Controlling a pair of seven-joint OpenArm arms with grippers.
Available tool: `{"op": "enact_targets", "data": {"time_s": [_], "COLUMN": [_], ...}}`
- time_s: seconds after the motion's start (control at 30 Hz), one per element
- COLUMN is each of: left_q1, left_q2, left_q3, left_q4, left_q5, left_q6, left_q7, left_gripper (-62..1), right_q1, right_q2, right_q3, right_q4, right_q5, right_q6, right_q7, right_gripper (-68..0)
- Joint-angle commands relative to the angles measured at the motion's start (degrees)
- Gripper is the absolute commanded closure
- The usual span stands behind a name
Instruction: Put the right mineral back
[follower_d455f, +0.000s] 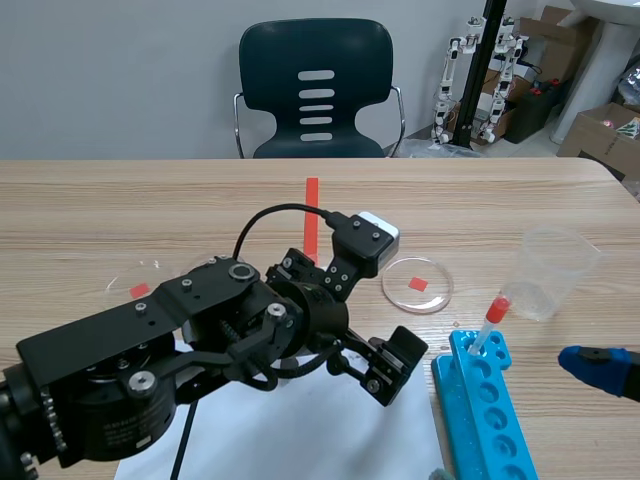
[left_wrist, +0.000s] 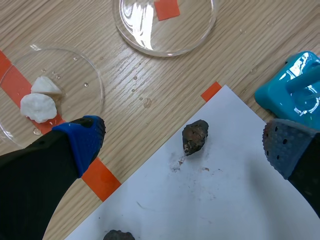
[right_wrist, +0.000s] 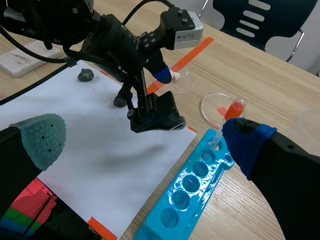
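1. Two black arms reach in over the pale wooden counter (follower_d455f: 150, 200) in the scene view. The left pincer (follower_d455f: 385, 365) hangs above the far right corner of the white paper sheet (follower_d455f: 300, 430). Only a blue tip of the right pincer (follower_d455f: 598, 366) shows, well to the right of the sheet.
2. A bright blue plastic tube rack (follower_d455f: 485, 400) lies just beside the sheet's right edge, with a red-capped dropper (follower_d455f: 492, 320) standing in its far end. Beyond the sheet sits an empty clear glass dish (follower_d455f: 417, 285), and further right a clear plastic cup (follower_d455f: 550, 270).
3. In the left wrist view, the left pincer's fingers stand wide apart and hold nothing. The dark brown lumpy mineral (left_wrist: 194, 136) lies on the sheet near its corner, below and between the fingers and touching neither.
4. A second dark rock (left_wrist: 118, 235) lies further in on the sheet. Off the sheet, a second clear glass dish (left_wrist: 80, 75) holds white chalky pieces (left_wrist: 37, 107).
5. In the right wrist view, the right pincer's fingers are also spread and grip nothing. They hang high over the bare counter to the right of the rack.
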Motion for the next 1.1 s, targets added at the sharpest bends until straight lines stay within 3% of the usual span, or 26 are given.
{"op": "enact_targets", "data": {"time_s": [0.0, 1.07], "left_q1": [-0.8, -0.8], "left_q2": [0.6, 0.6], "left_q3": [0.2, 0.2], "left_q4": [0.6, 0.6], "left_q5": [-0.1, 1.0], "left_q6": [-0.1, -0.1], "left_q7": [-0.9, -0.8], "left_gripper": [-62.3, -62.3], "right_q1": [0.0, 0.0], "right_q2": [0.0, 0.0], "right_q3": [0.2, 0.2], "right_q4": [0.8, 0.8], "right_q5": [0.4, 0.4], "right_q6": [-0.2, -0.2], "right_q7": [0.9, 0.9], "right_gripper": [-67.9, -67.9]}}
